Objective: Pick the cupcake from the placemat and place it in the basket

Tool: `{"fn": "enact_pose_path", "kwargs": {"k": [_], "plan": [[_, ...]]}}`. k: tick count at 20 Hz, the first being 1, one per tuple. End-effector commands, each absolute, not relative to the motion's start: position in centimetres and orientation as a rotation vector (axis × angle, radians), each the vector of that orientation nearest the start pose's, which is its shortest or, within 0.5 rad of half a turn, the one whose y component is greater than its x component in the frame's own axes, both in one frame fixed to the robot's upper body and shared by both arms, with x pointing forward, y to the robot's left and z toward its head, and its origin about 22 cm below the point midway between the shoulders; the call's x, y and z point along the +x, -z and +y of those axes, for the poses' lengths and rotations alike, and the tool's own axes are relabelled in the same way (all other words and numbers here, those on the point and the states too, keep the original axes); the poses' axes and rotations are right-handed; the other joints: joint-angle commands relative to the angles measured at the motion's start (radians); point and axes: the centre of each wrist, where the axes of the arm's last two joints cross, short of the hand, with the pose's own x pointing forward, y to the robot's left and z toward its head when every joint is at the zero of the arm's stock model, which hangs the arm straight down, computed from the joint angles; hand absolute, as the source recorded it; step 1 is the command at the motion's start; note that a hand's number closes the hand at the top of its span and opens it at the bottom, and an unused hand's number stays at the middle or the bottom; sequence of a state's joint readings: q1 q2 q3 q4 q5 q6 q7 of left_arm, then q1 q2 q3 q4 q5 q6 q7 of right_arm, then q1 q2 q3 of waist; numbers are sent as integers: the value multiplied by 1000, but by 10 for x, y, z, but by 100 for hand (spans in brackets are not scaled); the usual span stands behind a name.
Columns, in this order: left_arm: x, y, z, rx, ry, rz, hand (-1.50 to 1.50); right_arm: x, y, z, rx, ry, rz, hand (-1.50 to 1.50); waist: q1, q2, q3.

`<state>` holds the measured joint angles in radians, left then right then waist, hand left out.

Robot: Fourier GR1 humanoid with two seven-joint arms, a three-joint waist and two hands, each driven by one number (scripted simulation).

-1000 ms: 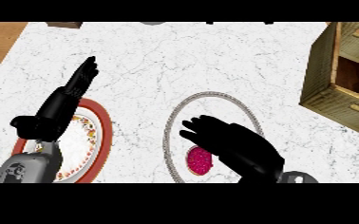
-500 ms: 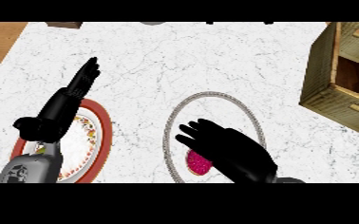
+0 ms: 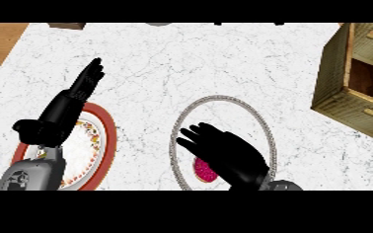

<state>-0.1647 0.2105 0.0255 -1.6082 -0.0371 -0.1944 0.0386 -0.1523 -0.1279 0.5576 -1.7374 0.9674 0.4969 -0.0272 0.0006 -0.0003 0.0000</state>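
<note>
A pink cupcake (image 3: 203,170) lies on a round white placemat with a grey rim (image 3: 218,99) near the view's lower edge. My right hand (image 3: 226,154) hovers over the placemat with straight spread fingers and covers part of the cupcake. The wooden basket (image 3: 346,79) stands at the right edge of the counter. My left hand (image 3: 69,106) rests open at the left, fingers pointing up, above a red-rimmed plate.
A white plate with a red rim (image 3: 102,143) lies at the lower left under my left forearm. The marble counter (image 3: 204,59) stretches between the placemat and the basket. Small dark objects (image 3: 67,25) sit along the far edge.
My right hand has shifted slightly left over the cupcake. The left hand has not moved.
</note>
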Motion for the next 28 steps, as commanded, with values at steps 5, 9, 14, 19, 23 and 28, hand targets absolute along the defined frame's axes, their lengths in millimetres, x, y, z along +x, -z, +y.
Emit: {"fn": "enact_pose_path", "kwargs": {"k": [5, 9, 14, 19, 23, 28], "plan": [[270, -69, 256, 59, 384, -1685, 0, 226, -42, -109, -257, -1711, -1463, -150, 1, 0, 0], [287, -64, 261, 46, 374, -1689, 0, 257, -30, -114, -262, -1718, -1454, -150, 1, 1, 0], [280, -59, 266, 54, 385, -1695, 0, 249, -15, -92, -217, -1765, -1389, -150, 2, 1, 0], [277, -50, 272, 31, 379, -1697, 0, 238, -15, -74, -192, -1855, -1353, 150, 1, 0, 0], [293, -47, 266, 47, 380, -1682, 0, 242, -7, -94, -174, -1846, -1388, 150, -1, 0, 0], [282, -54, 255, 34, 380, -1673, 0, 220, 0, -102, -231, -1977, -1427, 150, 0, -1, 0]]}}
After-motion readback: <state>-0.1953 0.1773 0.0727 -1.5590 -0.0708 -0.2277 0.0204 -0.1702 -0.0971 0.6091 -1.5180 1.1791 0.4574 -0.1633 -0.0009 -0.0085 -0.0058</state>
